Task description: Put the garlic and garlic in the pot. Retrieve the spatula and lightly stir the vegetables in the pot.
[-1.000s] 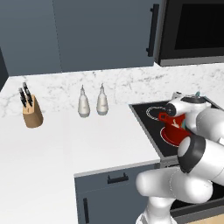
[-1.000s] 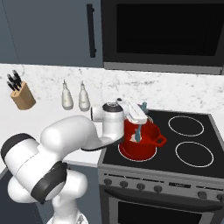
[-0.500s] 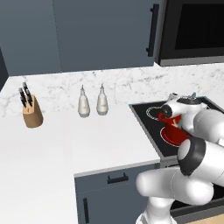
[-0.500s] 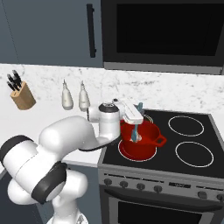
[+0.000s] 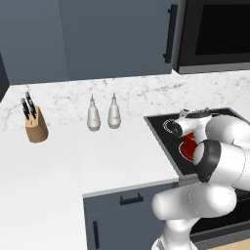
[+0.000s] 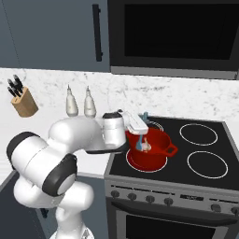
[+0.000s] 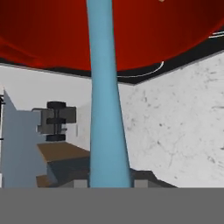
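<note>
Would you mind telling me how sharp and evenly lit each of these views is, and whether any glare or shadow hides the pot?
Left base view: flat, even light, no glare; the arm covers most of the pot. Right base view: crisp, with soft shading only, and the pot's inside with a garlic reads clearly. Hand view: coarse and blocky up close; the spatula handle is a broad soft-edged band, and the pot's wall is smooth red shading.

From the left base, my own forearm covers most of the pot (image 5: 187,148). In my hand view the spatula (image 7: 104,100) runs off the top edge, blade unseen, and the pot's (image 7: 57,35) rim is cropped. From the right base, the garlic (image 6: 146,145) is too small to count
</note>
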Controlling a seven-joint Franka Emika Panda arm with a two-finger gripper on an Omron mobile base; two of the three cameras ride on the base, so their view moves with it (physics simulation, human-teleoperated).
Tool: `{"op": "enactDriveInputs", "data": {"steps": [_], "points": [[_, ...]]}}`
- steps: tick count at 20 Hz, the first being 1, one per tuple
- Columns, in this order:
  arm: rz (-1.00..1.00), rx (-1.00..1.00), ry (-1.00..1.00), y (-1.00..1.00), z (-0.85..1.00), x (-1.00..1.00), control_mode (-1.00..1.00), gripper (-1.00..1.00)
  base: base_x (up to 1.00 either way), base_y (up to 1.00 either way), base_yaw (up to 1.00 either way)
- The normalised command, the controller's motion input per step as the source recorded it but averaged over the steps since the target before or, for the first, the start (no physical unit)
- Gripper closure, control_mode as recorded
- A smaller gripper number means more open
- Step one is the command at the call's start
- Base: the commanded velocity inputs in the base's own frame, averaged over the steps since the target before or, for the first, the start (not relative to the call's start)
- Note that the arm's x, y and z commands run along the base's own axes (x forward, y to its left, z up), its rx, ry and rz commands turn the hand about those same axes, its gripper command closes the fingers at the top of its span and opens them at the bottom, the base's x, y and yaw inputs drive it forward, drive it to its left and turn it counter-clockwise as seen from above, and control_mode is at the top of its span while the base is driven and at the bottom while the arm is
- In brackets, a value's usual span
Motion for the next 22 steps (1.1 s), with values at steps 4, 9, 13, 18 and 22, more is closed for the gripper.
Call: {"op": "enactDriveInputs", "data": {"steps": [4,9,13,18,22], "points": [[-0.08,-0.15,0.00,-0.01,-0.43,0.49,-1.00,1.00,0.00,0.00,0.00],[-0.10,-0.18,-0.08,-0.13,-0.28,0.14,-1.00,1.00,0.00,0.00,0.00],[-0.11,-0.15,-0.18,-0.28,-0.19,0.00,-1.00,1.00,0.00,0.00,0.00],[-0.10,-0.10,-0.18,-0.40,-0.13,0.00,-1.00,1.00,0.00,0.00,0.00],[-0.10,-0.08,-0.20,-0.47,-0.07,0.00,-1.00,1.00,0.00,0.00,0.00]]}}
